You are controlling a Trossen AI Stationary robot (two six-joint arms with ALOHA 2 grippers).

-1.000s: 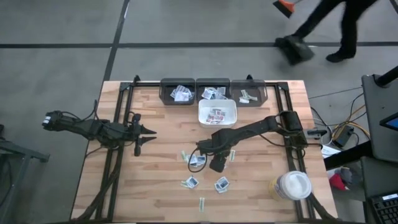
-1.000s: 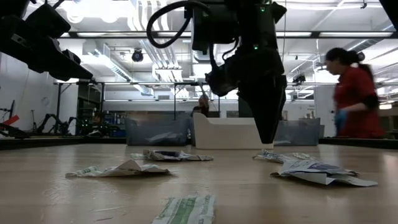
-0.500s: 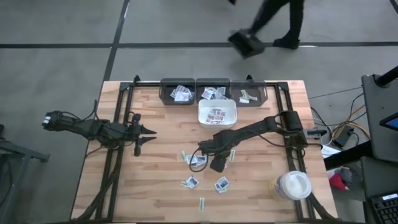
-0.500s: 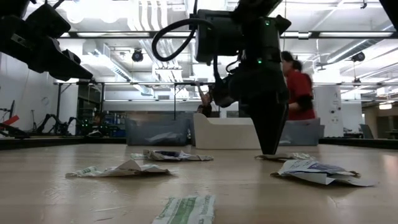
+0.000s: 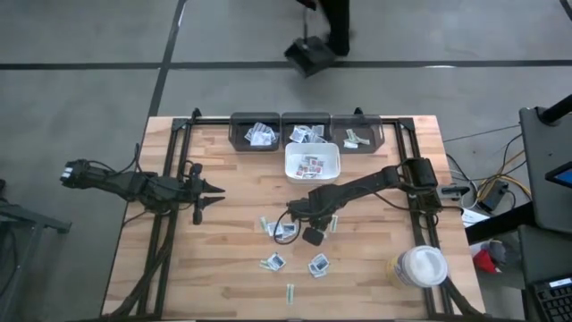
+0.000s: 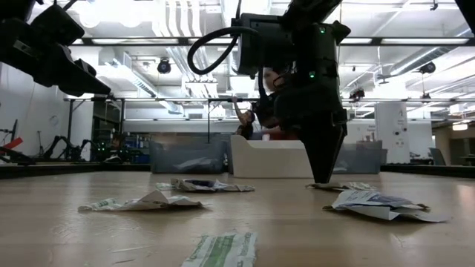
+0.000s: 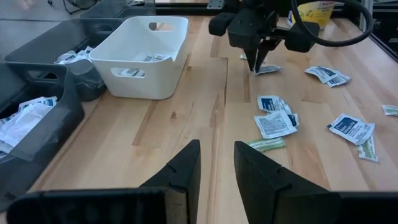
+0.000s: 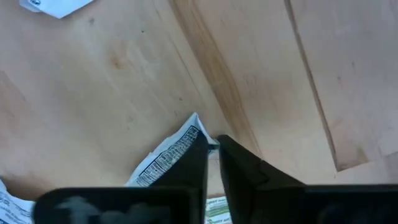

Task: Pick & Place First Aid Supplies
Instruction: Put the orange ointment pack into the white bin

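Several first aid packets lie flat on the wooden table: a small cluster [image 5: 284,231], two nearer the front edge [image 5: 273,262] [image 5: 318,265], and a narrow strip [image 5: 290,292]. My right gripper [image 6: 324,180] points straight down at mid-table, its tips on the table and shut on a white packet with black print [image 8: 166,158]. That packet also shows in the left wrist view [image 7: 268,70]. My left gripper [image 7: 216,165] waits open above the table's left side and holds nothing. My right gripper pinches the printed packet by one edge [image 8: 200,127] between its two fingers. The fingers [image 8: 239,168] come from above and point down. The rest of the packet lies flat on the table beside the tips.
A white tray [image 5: 313,163] with packets inside stands just beyond the right gripper. Three dark bins [image 5: 256,132] with more packets line the far edge. A white-lidded jar [image 5: 420,266] stands at the near right. A person crosses the floor beyond the table.
My right gripper has sunk straight down until its tips reach the table at the packet. The person behind the table has walked toward the left.
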